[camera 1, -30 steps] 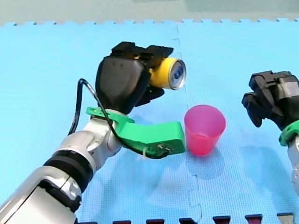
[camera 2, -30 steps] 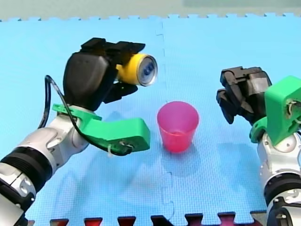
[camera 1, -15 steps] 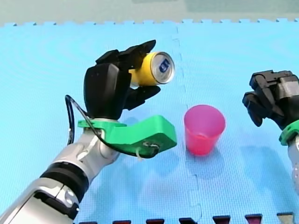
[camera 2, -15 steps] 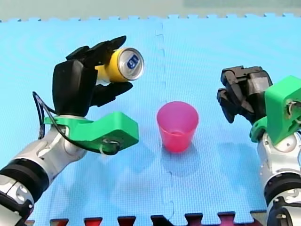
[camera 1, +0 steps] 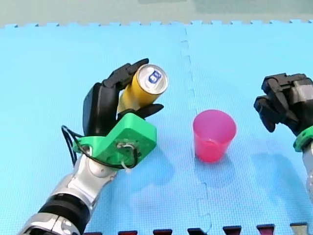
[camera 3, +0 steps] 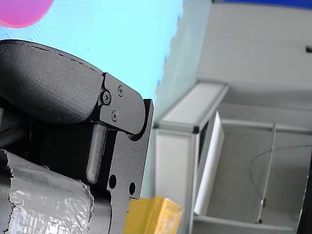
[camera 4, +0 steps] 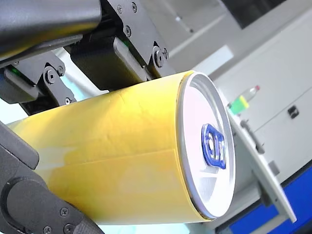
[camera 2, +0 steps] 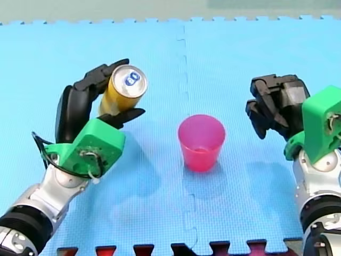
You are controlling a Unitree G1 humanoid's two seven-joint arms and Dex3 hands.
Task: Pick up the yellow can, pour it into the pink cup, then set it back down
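My left hand [camera 1: 128, 95] is shut on the yellow can [camera 1: 142, 90], held tilted above the mat to the left of the pink cup [camera 1: 213, 135]. The can's silver top with its blue tab faces up toward me. In the second wrist view the yellow can [camera 4: 122, 156] lies between black fingers [camera 4: 122, 48], so that view is of my left hand. The pink cup [camera 2: 201, 142] stands upright on the blue mat, apart from both hands. My right hand [camera 1: 281, 105] hovers to the right of the cup, fingers curled, holding nothing.
A blue foam mat [camera 1: 234, 58] covers the work surface, with a seam running down the middle past the cup. Its toothed back edge [camera 1: 156, 23] runs along the top. The first wrist view shows a black hand housing [camera 3: 63, 107], a pink cup edge [camera 3: 22, 12] and grey shelving [camera 3: 234, 161].
My left hand has swung the can back from a tipped pose near the cup to a less tipped but still slanted one, moving left and down. The cup and right hand have not moved.
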